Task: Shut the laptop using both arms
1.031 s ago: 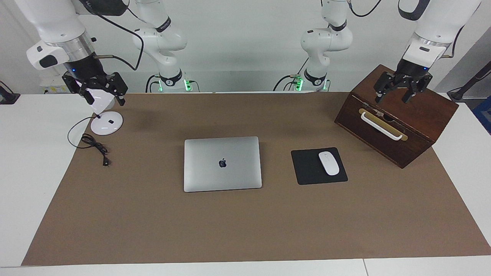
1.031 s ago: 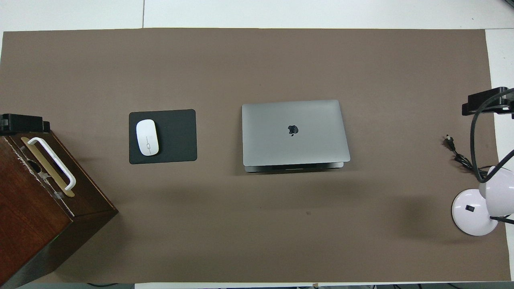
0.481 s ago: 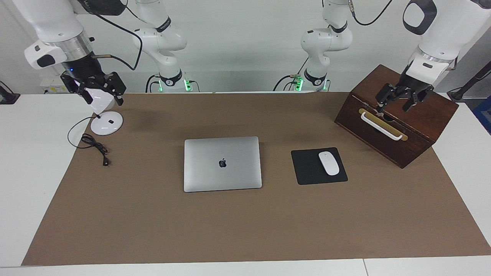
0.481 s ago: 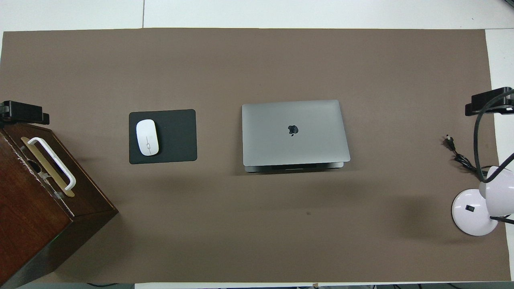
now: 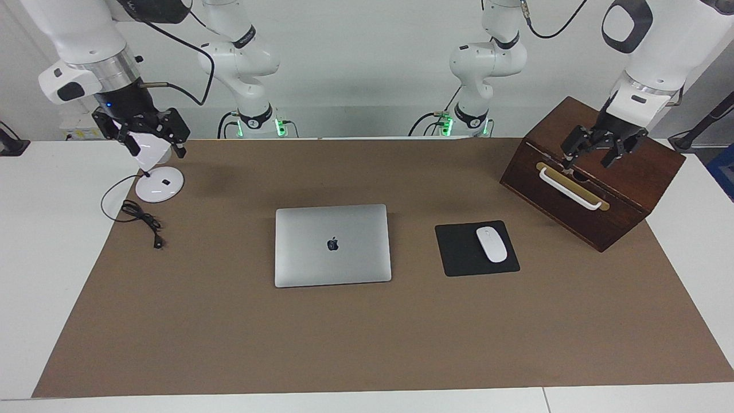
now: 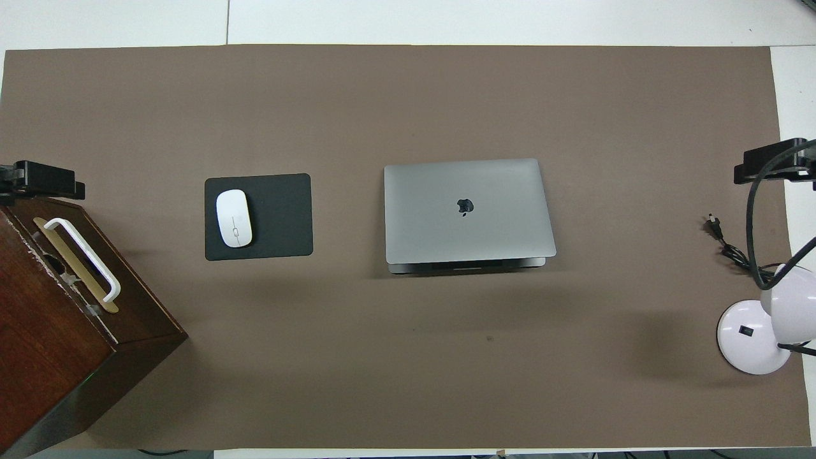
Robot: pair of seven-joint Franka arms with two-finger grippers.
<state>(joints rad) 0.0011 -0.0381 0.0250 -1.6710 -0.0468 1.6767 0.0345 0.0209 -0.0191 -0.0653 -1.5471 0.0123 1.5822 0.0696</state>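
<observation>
Two arms: both raised at their own ends of the table, well apart from the laptop (image 5: 332, 245).
Laptop position: mid-table on the brown mat (image 5: 367, 344), beside the mouse pad (image 5: 459, 252).
Laptop state: lid partly open, logo up; thin dark seam visible along the edge nearest the robots in the overhead view.
Left gripper (image 5: 596, 150): over the wooden box (image 5: 631, 183), fingers spread, holding nothing.
Right gripper (image 5: 150, 136): over the desk lamp (image 5: 156, 172), fingers spread, empty; contact with the lamp head not determinable.
Step in hand: closing not yet done.
Next move: a light, even press on the lid from both sides.
Laptop finish: thin, flat, matte silver-grey metal, rounded corners.
Mouse pad: black, soft-looking rectangle carrying a glossy white oval mouse (image 5: 491, 244).
Box: dark stained wood, angular, white bar handle on a brass-coloured plate.
Lamp: smooth white round base, black cord (image 5: 140, 217) coiled on the mat.
Mat: dull brown, paper-like sheet.
</observation>
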